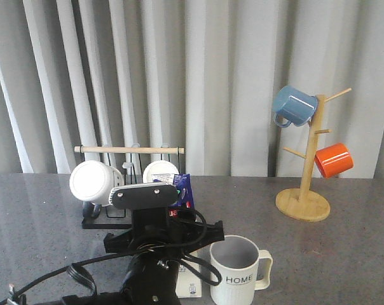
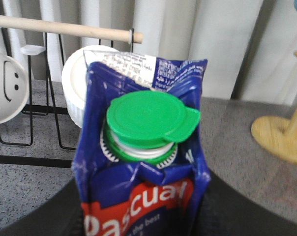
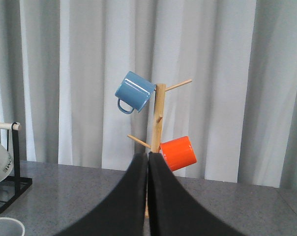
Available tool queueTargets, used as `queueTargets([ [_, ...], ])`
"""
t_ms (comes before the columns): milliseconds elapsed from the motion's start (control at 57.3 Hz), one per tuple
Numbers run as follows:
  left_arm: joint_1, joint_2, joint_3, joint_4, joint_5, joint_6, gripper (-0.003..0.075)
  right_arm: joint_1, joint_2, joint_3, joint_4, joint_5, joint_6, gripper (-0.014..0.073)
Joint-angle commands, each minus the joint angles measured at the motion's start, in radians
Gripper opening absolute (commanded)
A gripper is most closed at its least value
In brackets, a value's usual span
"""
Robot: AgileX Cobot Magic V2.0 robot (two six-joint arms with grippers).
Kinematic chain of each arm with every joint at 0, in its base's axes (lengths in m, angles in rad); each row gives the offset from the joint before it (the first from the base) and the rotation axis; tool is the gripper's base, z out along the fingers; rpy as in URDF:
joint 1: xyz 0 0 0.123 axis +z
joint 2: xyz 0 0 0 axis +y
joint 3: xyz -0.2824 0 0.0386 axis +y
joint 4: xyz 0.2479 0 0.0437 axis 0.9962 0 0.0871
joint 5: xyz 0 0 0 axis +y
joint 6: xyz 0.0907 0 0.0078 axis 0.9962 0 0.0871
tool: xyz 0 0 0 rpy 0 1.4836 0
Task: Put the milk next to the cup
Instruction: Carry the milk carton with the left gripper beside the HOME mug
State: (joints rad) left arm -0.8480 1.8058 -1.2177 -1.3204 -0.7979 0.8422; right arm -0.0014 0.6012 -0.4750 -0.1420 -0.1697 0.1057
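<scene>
milk (image 1: 182, 190) left of cup (image 1: 238, 271) | rack (image 1: 125, 184) behind

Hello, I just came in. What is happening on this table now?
The robot's left arm has the milk carton in its tool, just to the left of the smooth white "HOME" cup at the front of the table. In the front view the arm hides most of the carton, so I cannot tell whether it already stands on the table. The right tool is shut and empty, pointing toward the wooden mug tree with a blue mug and an orange mug.
</scene>
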Motion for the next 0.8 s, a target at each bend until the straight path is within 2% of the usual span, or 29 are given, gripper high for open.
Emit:
queueTargets([
  [0,-0.003,-0.033,-0.034,0.049,-0.084,-0.055,-0.0006,-0.003,0.000,-0.024,0.003,-0.077,-0.002,-0.0008],
  [332,-0.005,0.022,-0.034,0.049,-0.085,-0.037,-0.0006,-0.003,0.000,-0.024,0.003,-0.077,-0.002,-0.0008],
  [646,-0.033,0.023,-0.030,0.048,-0.037,0.056,-0.0006,-0.003,0.000,-0.024,0.003,-0.077,-0.002,-0.0008],
  [785,-0.033,0.023,-0.030,0.027,-0.026,0.055,-0.0006,-0.003,0.000,-0.024,0.003,-0.077,-0.002,-0.0008],
])
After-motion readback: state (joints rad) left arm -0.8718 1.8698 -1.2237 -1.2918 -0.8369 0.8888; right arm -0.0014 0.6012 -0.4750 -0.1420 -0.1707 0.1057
